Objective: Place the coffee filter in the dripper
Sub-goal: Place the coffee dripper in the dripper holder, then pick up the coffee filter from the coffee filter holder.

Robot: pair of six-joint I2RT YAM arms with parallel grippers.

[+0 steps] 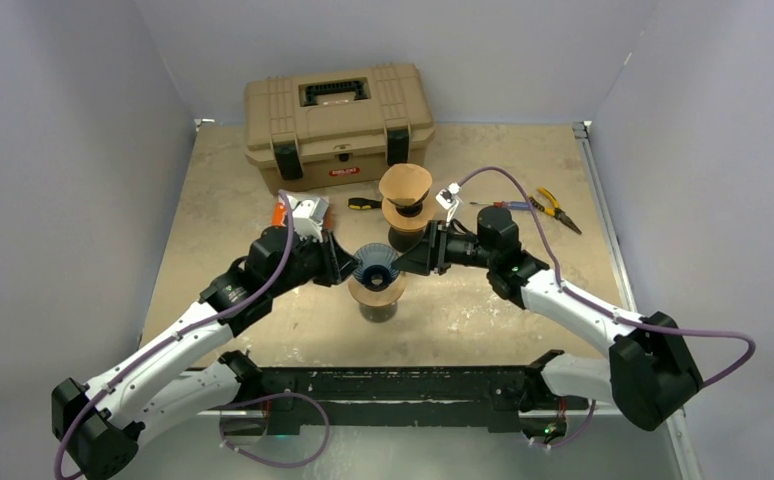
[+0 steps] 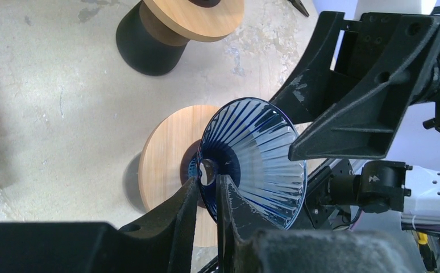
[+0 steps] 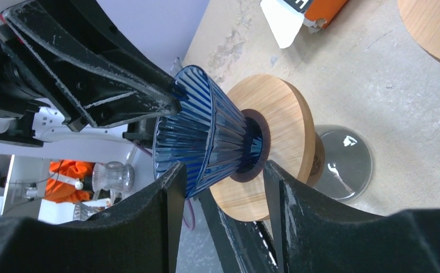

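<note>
Two robot arms reach in from the near edge of a pale, mottled desk [image 1: 483, 325] and meet at a blue ribbed glass dripper [image 1: 375, 264] in the middle. The dripper stands upright, wide mouth up, in a round wooden collar [image 1: 377, 291] on a jar [image 1: 377, 312]. The left fingers [image 2: 183, 219] are narrow and pinch the dripper's near wall at the rim, one tip outside the cone and one inside. The right fingers [image 3: 169, 207] stand apart, straddling the cone's lower half from the other side; whether they touch it is unclear. Just behind the dripper, the brown paper coffee filter [image 1: 405, 184] sits on a second wooden stand [image 1: 406, 214], apart from both arms. It is a cone with its long axis upright, open mouth up and tip down. Farther back and to the right lie a screwdriver [image 1: 493, 204] and pliers [image 1: 555, 208]. At the far edge is a tan toolbox [image 1: 338, 125] with black latches.
</note>
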